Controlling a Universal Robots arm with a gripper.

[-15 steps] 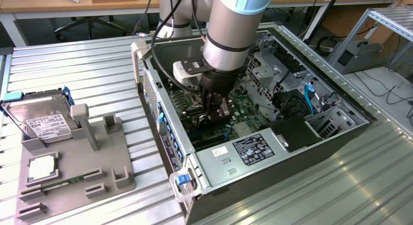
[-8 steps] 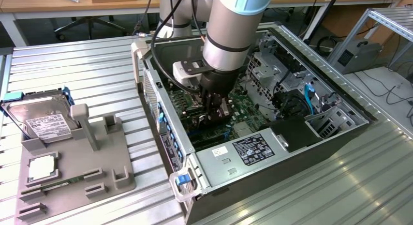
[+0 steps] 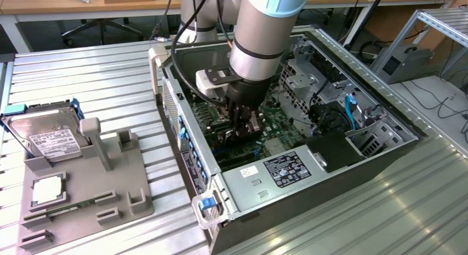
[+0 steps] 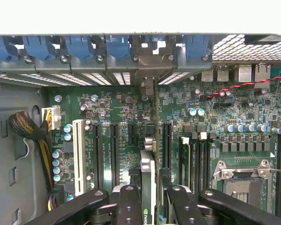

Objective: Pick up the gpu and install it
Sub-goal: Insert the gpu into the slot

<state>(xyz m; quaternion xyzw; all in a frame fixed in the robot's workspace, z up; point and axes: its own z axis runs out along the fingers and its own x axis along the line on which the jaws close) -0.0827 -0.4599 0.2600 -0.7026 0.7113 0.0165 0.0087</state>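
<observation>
Fingers: two black fingers [image 4: 131, 206] at the near edge of the wrist view, closed on the gpu, one on each side of it.
Gripper: one gripper [image 3: 240, 130], lowered inside the open case.
Gpu: one gpu [image 4: 147, 183], held on edge between the fingers, over the board among the long black slots; a green logo shows at its near end, and part of it reads like "nVIDIA". Whether it sits in a slot, I cannot tell.
Board: one green board [image 4: 131, 112] with many small round capacitors and one empty processor socket [image 4: 241, 180].
Slots: one white slot [image 4: 78, 150] and several long black slots [image 4: 114, 154] beside it; exact count unclear.
Clips: about five blue clips [image 4: 79, 47] in a row along the case edge.
Case: one computer case [image 3: 351, 156], lying open on the table [image 3: 87, 79]; two labels on its power supply [image 3: 281, 170], text too small to read.
Holder: one grey holder [image 3: 80, 194] at the exterior view's left.
Drive: one hard drive [image 3: 47, 135] standing in the holder, white label with unreadable print.
Memory: one green memory stick [image 3: 69, 208] lying in the holder.
</observation>
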